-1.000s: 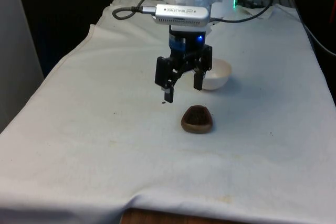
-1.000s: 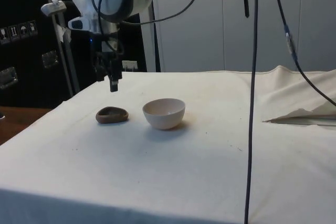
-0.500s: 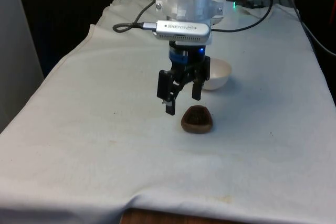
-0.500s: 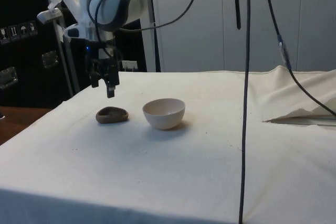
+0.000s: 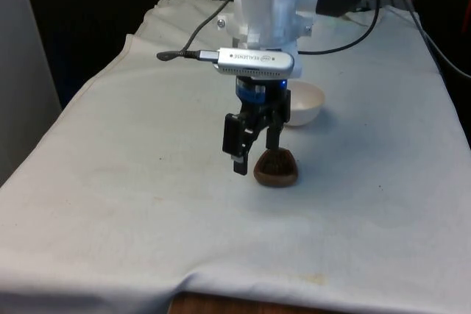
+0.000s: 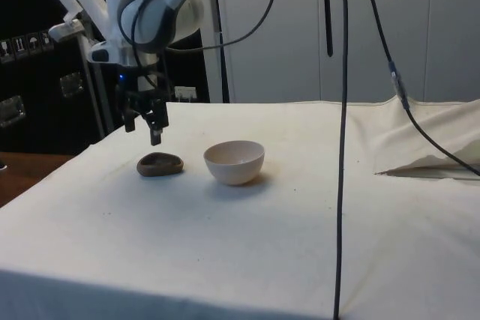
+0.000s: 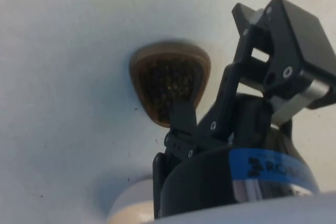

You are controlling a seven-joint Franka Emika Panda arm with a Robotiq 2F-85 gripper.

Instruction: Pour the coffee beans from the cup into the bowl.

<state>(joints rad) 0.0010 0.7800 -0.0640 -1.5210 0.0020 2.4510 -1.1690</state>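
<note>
1. Cup (image 5: 277, 168) of coffee beans, brown and low, sits on the desk (image 5: 132, 204) at the front view's centre.
2. Black end effector (image 5: 256, 151) hangs just above the cup, fingers apart and holding nothing, one finger (image 7: 182, 120) over the beans.
3. White bowl (image 6: 234, 161) stands near the cup, centre-left in the side view.

Table (image 5: 110, 182) w/ white cloth (image 5: 383, 240), brown cup (image 5: 277, 168) of beans (image 7: 168, 80) on it, white bowl (image 5: 305, 104) just beside, cloth rumpled at far side edge
</note>
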